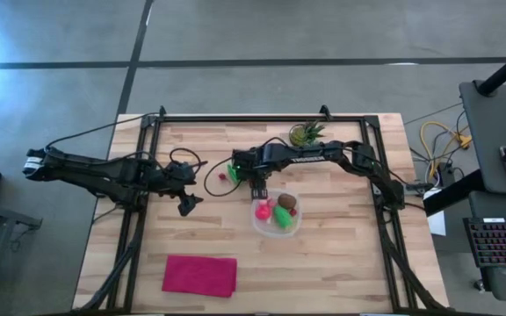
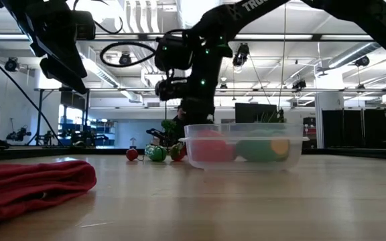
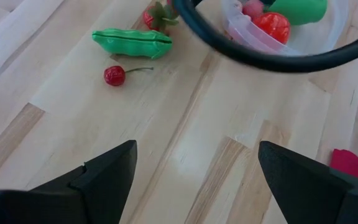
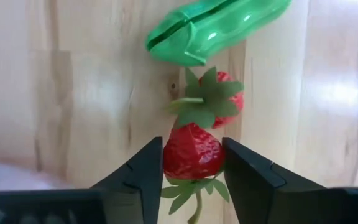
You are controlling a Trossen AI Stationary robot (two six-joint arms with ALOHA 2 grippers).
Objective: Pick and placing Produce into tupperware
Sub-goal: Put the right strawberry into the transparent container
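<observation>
My right gripper [image 4: 193, 163] points down at the table and is shut on a red strawberry [image 4: 193, 151], just left of the tupperware [image 1: 277, 215]. Below it on the wood lie a second strawberry [image 4: 229, 93] and a green pea pod [image 4: 219, 25], with a cherry [image 3: 114, 75] close by. The clear tupperware [image 2: 243, 144] holds pink, green and brown pieces. My left gripper [image 3: 194, 180] is open and raised over bare wood, left of the produce [image 1: 185, 204]. My right gripper pinches the strawberry by its red body [image 4: 193, 151], one finger on each side. The fingers come from above, pointing down. The strawberry's green leaf end [image 4: 180, 191] lies back between the fingers, and the fruit sits above the other strawberry on the table.
A potted green plant [image 1: 307, 133] stands at the table's far edge behind the right arm. A folded magenta cloth [image 1: 200, 274] lies near the near edge. A black cable [image 3: 260, 59] loops through the left wrist view. Bare wood lies between the cloth and the tupperware.
</observation>
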